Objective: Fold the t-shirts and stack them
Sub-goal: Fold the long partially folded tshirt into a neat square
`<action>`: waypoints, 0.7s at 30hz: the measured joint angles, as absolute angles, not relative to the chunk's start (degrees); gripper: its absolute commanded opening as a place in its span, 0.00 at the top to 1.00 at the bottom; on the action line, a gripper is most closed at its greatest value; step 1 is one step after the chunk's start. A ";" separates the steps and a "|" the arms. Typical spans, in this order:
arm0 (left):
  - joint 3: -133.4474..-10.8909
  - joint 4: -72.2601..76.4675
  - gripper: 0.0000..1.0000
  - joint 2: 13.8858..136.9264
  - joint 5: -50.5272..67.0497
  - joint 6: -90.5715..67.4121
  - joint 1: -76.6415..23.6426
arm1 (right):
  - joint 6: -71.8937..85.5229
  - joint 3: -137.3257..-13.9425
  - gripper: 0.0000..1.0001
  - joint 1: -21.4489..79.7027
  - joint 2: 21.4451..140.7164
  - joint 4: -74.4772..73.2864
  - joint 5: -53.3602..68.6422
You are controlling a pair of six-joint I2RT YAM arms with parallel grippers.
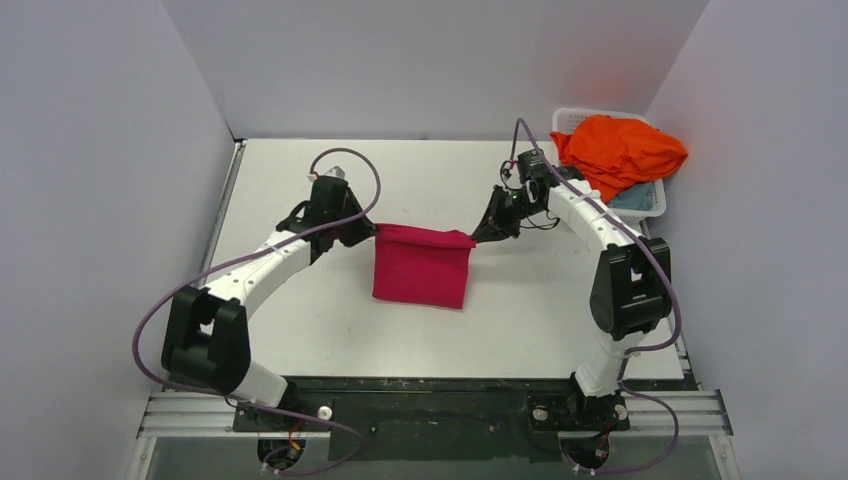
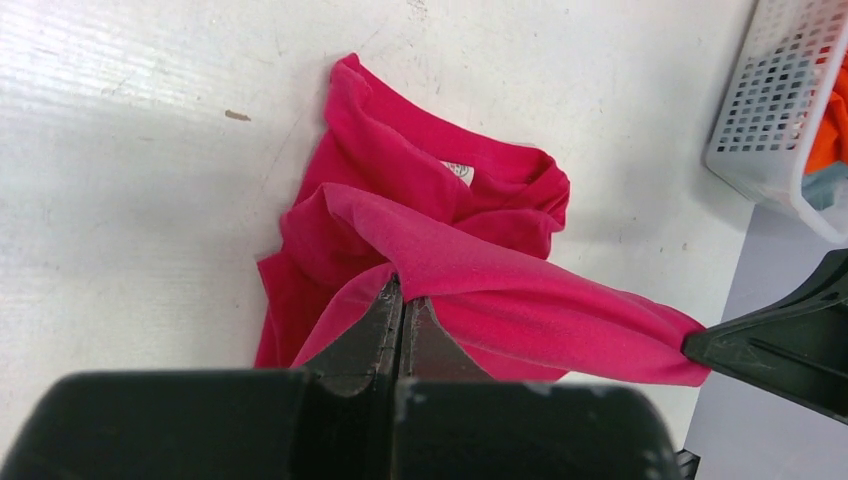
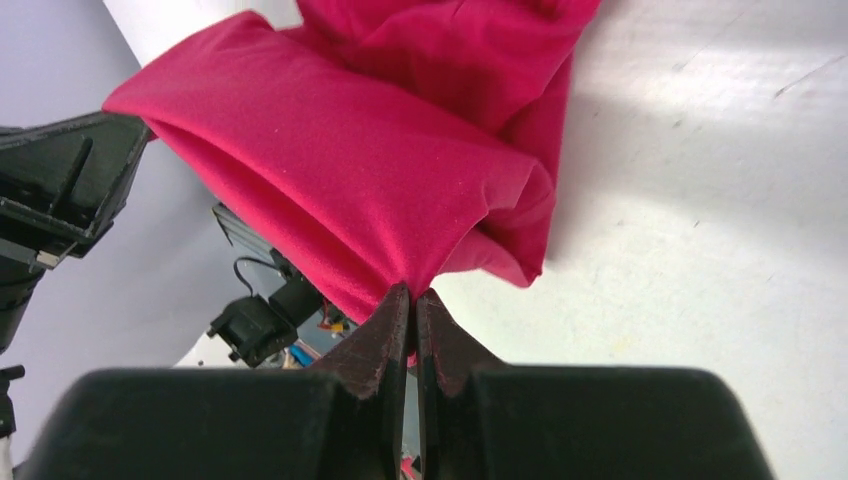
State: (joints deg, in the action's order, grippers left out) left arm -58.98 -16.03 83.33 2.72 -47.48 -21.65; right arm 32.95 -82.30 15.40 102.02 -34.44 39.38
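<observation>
The magenta-pink t-shirt point(image 1: 422, 266) hangs between my two grippers in the middle of the white table, its top edge lifted and stretched, its lower part draped onto the table. My left gripper point(image 1: 372, 233) is shut on the shirt's left top corner; in the left wrist view the closed tips point(image 2: 404, 296) pinch the cloth point(image 2: 520, 300). My right gripper point(image 1: 478, 238) is shut on the right top corner; its tips point(image 3: 412, 296) pinch the cloth point(image 3: 350, 190). The bright orange t-shirt point(image 1: 620, 150) lies heaped over the basket. A pale blue-grey shirt point(image 1: 640, 195) shows under it.
A white plastic lattice basket point(image 1: 575, 120) stands at the table's back right corner, also in the left wrist view point(image 2: 770, 120). Grey walls close in on the left, back and right. The table's near edge meets the arms' base rail point(image 1: 430, 405).
</observation>
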 measured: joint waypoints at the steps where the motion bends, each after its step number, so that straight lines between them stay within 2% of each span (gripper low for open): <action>1: -60.01 -15.88 1.00 85.01 2.92 -47.29 -21.56 | 33.01 -82.63 1.00 14.76 103.00 -34.04 39.55; 11: -69.43 -15.16 1.00 99.11 3.75 -45.21 -20.45 | 34.09 -91.24 1.00 11.22 116.46 -31.83 40.82; 12: -70.04 -15.16 0.98 100.27 3.75 -45.17 -20.29 | 34.20 -92.33 0.96 11.18 117.58 -31.83 40.80; 13: -70.43 -15.07 0.87 101.23 3.70 -45.15 -20.21 | 34.24 -93.65 0.78 11.14 118.93 -31.66 40.77; 14: -71.05 -15.09 0.80 102.35 3.68 -45.17 -20.08 | 34.33 -94.87 0.68 11.05 120.01 -31.51 40.66; 15: -71.81 -15.09 0.61 103.63 3.66 -44.97 -19.94 | 34.63 -95.96 0.51 10.92 120.92 -31.51 40.34; 16: -72.75 -15.25 0.49 104.90 3.36 -44.91 -19.81 | 34.72 -97.17 0.44 10.72 121.78 -31.66 39.51; 17: -73.67 -15.31 0.28 106.00 3.07 -44.69 -19.59 | 34.81 -98.45 0.35 10.33 122.56 -31.73 38.63; 19: -75.16 -15.66 0.20 107.15 2.48 -44.51 -19.09 | 34.52 -100.31 0.30 9.34 123.15 -32.08 36.03; 21: -76.31 -15.97 0.18 107.18 1.89 -44.73 -18.65 | 34.11 -101.01 0.29 8.75 122.80 -32.34 33.30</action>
